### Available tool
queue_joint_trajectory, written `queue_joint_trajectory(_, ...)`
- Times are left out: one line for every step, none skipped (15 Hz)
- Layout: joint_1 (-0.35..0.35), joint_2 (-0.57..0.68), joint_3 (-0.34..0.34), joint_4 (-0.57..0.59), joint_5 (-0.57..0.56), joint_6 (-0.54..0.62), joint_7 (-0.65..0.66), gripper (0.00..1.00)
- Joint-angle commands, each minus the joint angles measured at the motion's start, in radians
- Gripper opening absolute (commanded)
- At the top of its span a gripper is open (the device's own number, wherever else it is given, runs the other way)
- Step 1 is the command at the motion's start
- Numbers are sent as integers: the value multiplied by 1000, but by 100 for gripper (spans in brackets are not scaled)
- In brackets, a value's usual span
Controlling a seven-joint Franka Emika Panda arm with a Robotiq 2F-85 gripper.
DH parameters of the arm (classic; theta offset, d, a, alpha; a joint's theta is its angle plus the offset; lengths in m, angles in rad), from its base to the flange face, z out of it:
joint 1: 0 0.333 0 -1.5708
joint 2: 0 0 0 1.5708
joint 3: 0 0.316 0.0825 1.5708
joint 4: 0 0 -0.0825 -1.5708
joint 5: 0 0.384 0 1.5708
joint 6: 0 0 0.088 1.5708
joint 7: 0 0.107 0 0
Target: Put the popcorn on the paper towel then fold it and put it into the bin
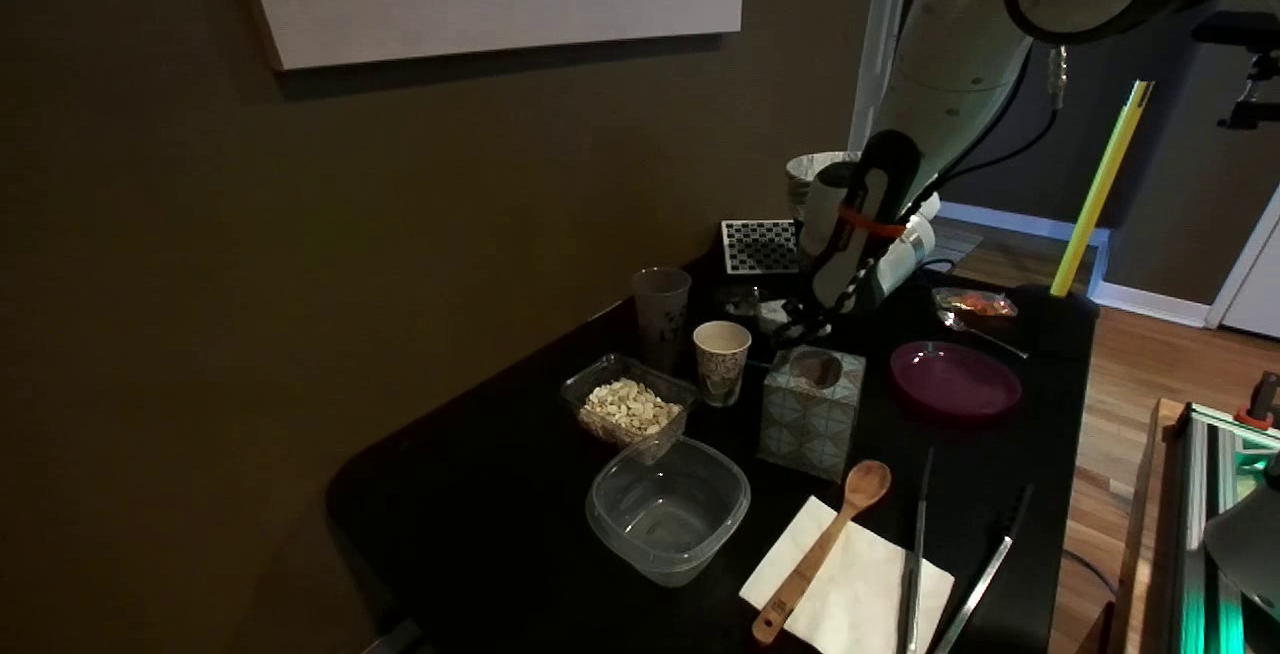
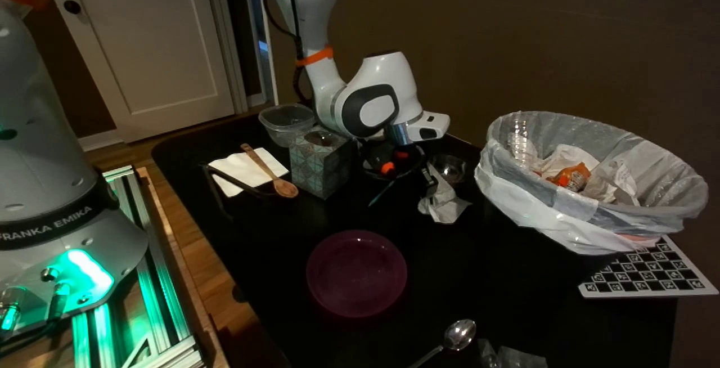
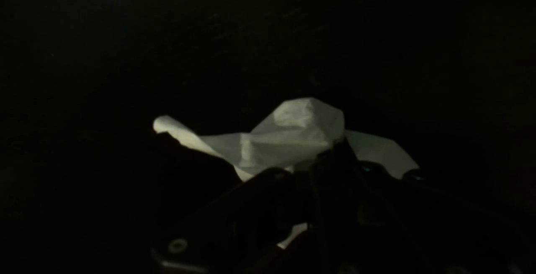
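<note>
Wrist view | end effector (image 3: 312, 163) closed, pinching one crumpled paper (image 3: 289, 142) | both exterior views: one bin (image 2: 526, 216)

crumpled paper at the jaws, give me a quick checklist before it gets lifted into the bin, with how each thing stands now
1. Jaws closed on the crumpled paper: ok, it bunches up at their tips in the wrist view.
2. Grip firm enough to lift: cannot tell.
3. Contents wrapped in: cannot tell, folds would hide any; some popcorn sits in a clear tub.
4. Paper off the table: not ok, its lower end seems to rest there.
5. Mouth of the bin uncovered: ok, though it holds rubbish.
6. Path past the small clear bowl: cannot tell, it stands close beside the bin.
</note>
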Motion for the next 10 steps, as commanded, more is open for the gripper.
queue_joint_trajectory(130,-103,-93,-81,8,-77,22,1)
queue_joint_trajectory(152,-138,-110,-100,-2,-116,28,1)
queue_joint_trajectory(192,-160,-147,-109,-16,-153,45,1)
queue_joint_trajectory(221,-191,-176,-121,-34,-195,64,1)
queue_joint_trajectory(255,-218,-212,-131,-57,-234,89,1)
queue_joint_trajectory(288,-249,-248,-141,-85,-275,119,1)
queue_joint_trajectory(320,-289,-282,-157,-120,-309,142,1)
queue_joint_trajectory(353,-328,-319,-165,-166,-343,172,1)
queue_joint_trajectory(382,-371,-353,-179,-216,-360,193,1)
queue_joint_trajectory(406,-413,-383,-180,-264,-386,212,1)
